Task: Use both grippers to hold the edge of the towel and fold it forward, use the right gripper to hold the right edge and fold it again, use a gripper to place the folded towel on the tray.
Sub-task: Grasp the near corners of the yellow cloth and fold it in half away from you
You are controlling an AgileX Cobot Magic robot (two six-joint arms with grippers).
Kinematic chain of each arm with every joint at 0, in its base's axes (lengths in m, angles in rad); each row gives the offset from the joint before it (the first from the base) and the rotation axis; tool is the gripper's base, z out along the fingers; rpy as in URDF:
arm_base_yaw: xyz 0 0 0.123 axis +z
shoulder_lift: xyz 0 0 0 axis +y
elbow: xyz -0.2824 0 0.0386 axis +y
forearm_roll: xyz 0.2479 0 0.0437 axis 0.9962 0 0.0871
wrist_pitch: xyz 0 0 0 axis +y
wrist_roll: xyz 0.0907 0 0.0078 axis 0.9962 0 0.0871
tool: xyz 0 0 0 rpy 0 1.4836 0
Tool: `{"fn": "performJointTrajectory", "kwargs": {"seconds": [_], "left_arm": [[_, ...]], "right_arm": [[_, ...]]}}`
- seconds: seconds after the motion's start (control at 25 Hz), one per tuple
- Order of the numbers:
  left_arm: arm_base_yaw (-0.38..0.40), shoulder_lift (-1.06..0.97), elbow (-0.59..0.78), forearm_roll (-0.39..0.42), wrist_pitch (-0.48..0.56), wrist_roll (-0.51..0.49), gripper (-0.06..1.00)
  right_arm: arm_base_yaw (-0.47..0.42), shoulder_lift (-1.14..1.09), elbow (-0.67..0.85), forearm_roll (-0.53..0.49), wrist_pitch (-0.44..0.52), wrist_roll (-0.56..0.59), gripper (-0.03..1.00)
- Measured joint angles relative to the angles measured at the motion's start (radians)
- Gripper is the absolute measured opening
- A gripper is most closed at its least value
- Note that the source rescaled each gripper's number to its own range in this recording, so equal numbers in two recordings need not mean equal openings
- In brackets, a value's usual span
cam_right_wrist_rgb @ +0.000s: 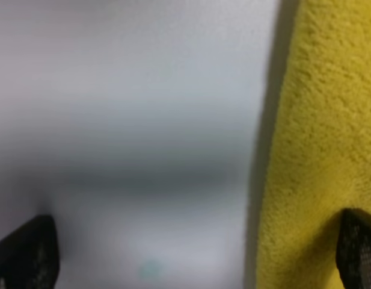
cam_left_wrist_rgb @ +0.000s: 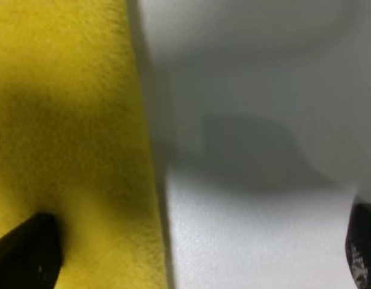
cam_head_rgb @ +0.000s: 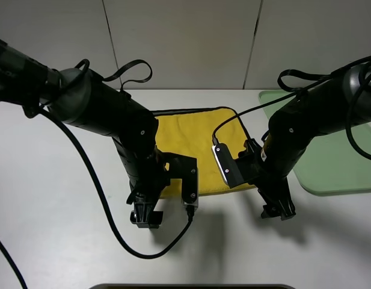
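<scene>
The yellow towel [cam_head_rgb: 185, 135] lies flat on the white table, with black piping along its far edge [cam_head_rgb: 185, 111]. My left gripper [cam_head_rgb: 146, 217] hangs low at the towel's near left corner, and my right gripper [cam_head_rgb: 278, 211] at its near right corner. In the left wrist view the left gripper [cam_left_wrist_rgb: 191, 265] is open astride the towel's near edge [cam_left_wrist_rgb: 154, 180], one fingertip [cam_left_wrist_rgb: 23, 256] over the yellow cloth [cam_left_wrist_rgb: 65, 120]. The right gripper [cam_right_wrist_rgb: 191, 259] is likewise open astride the same edge of the towel [cam_right_wrist_rgb: 317, 150]. Neither holds anything. The pale green tray [cam_head_rgb: 341, 168] sits at the right.
Black cables loop from both arms, one trailing over the table [cam_head_rgb: 53, 180] at the front left. A dark object [cam_head_rgb: 191, 286] shows at the table's front edge. A panelled wall stands behind.
</scene>
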Motion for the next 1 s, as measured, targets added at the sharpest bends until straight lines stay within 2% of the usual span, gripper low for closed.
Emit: {"fn": "performJointTrajectory", "kwargs": {"seconds": [0.16,0.44,0.56,0.76,0.92,1.0], "left_arm": [[0.0,0.002,0.0,-0.002,0.004,0.0,0.89],[0.0,0.002,0.0,-0.007,-0.003,0.0,0.64],[0.0,0.002,0.0,-0.007,-0.008,0.0,0.55],[0.0,0.002,0.0,-0.007,-0.016,0.0,0.43],[0.0,0.003,0.0,-0.003,-0.026,0.0,0.28],[0.0,0.004,0.0,0.001,-0.03,0.0,0.2]], "right_arm": [[0.0,0.0,0.0,0.0,-0.001,0.0,1.0],[0.0,0.001,0.0,0.003,-0.001,-0.001,0.99],[0.0,0.001,0.0,0.014,0.015,-0.001,0.87],[0.0,0.004,0.001,0.051,0.011,-0.001,0.59],[0.0,0.006,0.001,0.065,0.004,-0.001,0.38],[0.0,0.008,0.001,0.065,-0.006,-0.001,0.31]]}}
